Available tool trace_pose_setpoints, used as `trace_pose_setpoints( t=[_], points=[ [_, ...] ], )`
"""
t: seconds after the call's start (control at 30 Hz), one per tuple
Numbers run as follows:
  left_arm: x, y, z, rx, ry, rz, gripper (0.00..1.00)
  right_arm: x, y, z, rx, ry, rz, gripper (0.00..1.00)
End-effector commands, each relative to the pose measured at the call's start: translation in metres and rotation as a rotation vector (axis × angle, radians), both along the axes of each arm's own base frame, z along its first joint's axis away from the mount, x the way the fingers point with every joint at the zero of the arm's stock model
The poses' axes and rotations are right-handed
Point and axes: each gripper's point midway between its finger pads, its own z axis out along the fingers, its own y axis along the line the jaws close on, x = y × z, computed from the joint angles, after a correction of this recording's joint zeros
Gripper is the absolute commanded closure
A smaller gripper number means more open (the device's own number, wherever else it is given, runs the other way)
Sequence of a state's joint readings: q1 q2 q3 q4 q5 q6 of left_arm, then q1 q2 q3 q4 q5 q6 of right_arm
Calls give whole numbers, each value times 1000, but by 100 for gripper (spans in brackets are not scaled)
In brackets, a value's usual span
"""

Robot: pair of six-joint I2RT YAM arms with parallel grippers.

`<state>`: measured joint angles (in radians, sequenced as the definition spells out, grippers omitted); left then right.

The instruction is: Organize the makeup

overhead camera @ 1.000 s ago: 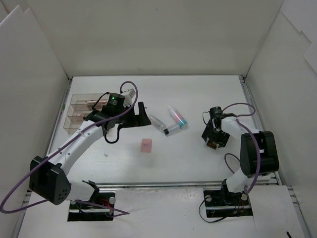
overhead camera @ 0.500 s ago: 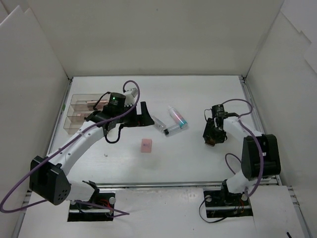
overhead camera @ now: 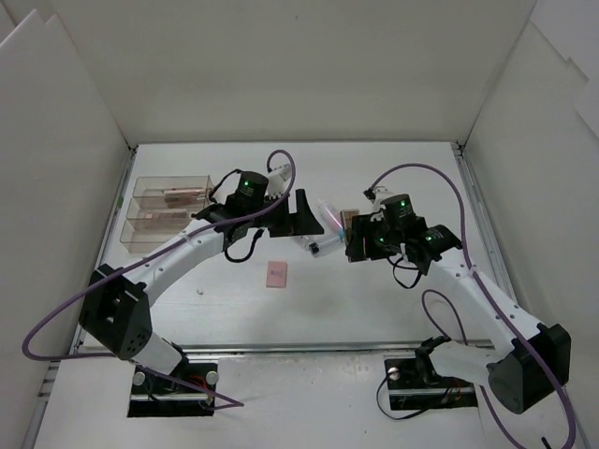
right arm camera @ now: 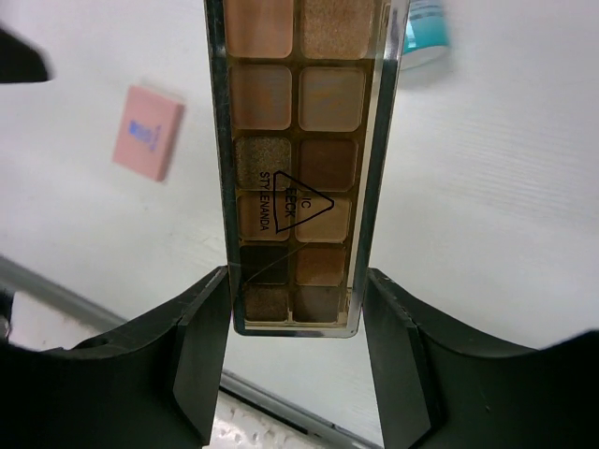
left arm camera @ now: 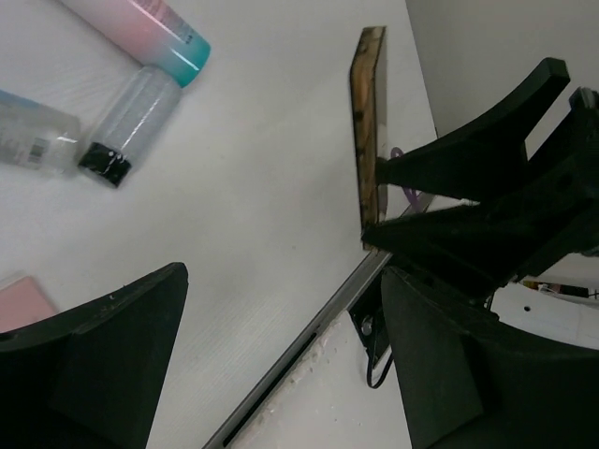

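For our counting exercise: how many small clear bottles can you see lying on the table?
2. The black-capped bottle lies by the pink tube. The labelled bottle lies beside that cap, at the left wrist view's left edge. More could be hidden from view.

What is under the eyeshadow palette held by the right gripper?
White table shows around the palette, and a tube shows its teal end beside the palette's far end. Whatever lies directly beneath is covered.

The white table [overhead camera: 374,309] carries a pink-and-blue tube [overhead camera: 329,217] and two small clear bottles [overhead camera: 318,246], all between the left gripper [overhead camera: 298,213] and the right gripper [overhead camera: 354,241]. A pink square compact [overhead camera: 276,274] lies near the left gripper's near side. A clear compartmented box [overhead camera: 167,213] sits well to its left.
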<state>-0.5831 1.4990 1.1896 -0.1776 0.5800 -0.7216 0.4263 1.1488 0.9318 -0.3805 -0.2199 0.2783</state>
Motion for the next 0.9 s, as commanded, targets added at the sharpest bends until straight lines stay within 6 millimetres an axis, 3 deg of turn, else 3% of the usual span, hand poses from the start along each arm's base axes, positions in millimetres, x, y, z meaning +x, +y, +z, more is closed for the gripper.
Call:
trace_pose_setpoints(
  t=[0.0,0.23,0.37,0.47,0.5,0.57,0.6,0.7,0.83,0.87],
  points=[
    [5,-33,62,-140,-127,-53,21,-4,28,37,73,-77,129,97],
    [6,-55,64,-171,-113,-30,31,-14,54,50,83,-106,214,96],
    [7,-58,54,-161,-79,-10,45,-17,64,53,83,-109,241,95],
    [5,-61,59,-196,-88,0,67,-17,68,53,75,-110,253,93],
    [6,-60,58,-197,-78,14,80,-18,71,53,75,-108,259,92],
    [6,-58,58,-201,-80,28,91,-16,73,52,67,-107,258,83],
    [5,-57,59,-202,-80,31,100,-15,74,53,64,-108,258,69],
    [9,-48,59,-203,-76,71,100,-8,75,52,49,-110,235,36],
    [28,-11,56,-206,-62,180,100,6,71,61,33,-139,169,23],
    [43,9,56,-204,-65,239,100,7,71,63,30,-144,162,22]
  ],
)
